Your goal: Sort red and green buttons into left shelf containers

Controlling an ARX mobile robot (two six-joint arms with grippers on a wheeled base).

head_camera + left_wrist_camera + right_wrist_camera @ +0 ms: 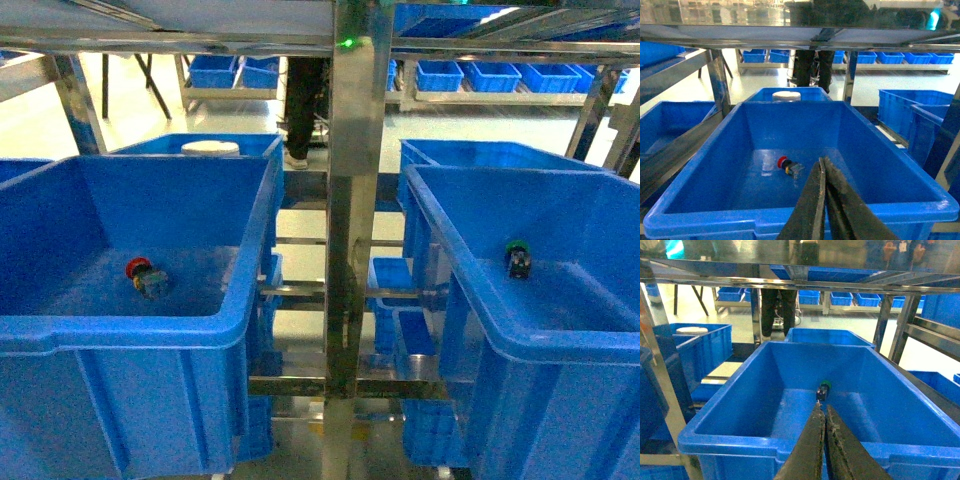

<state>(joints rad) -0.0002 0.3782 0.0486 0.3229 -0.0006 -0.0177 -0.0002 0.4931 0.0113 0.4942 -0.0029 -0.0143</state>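
Bins point(240, 300) hold red button point(140, 270).

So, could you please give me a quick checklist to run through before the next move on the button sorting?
1. Red button located: ok, lying on the floor of the left blue bin.
2. Green button located: ok, in the right blue bin, so not yet in a left container.
3. Left claw empty: ok, shut on nothing, above the bin's near rim.
4. Right claw empty: ok, shut, needs opening before a grasp.
5. Green button's orientation for gripping: ok, green cap at the top in the view.
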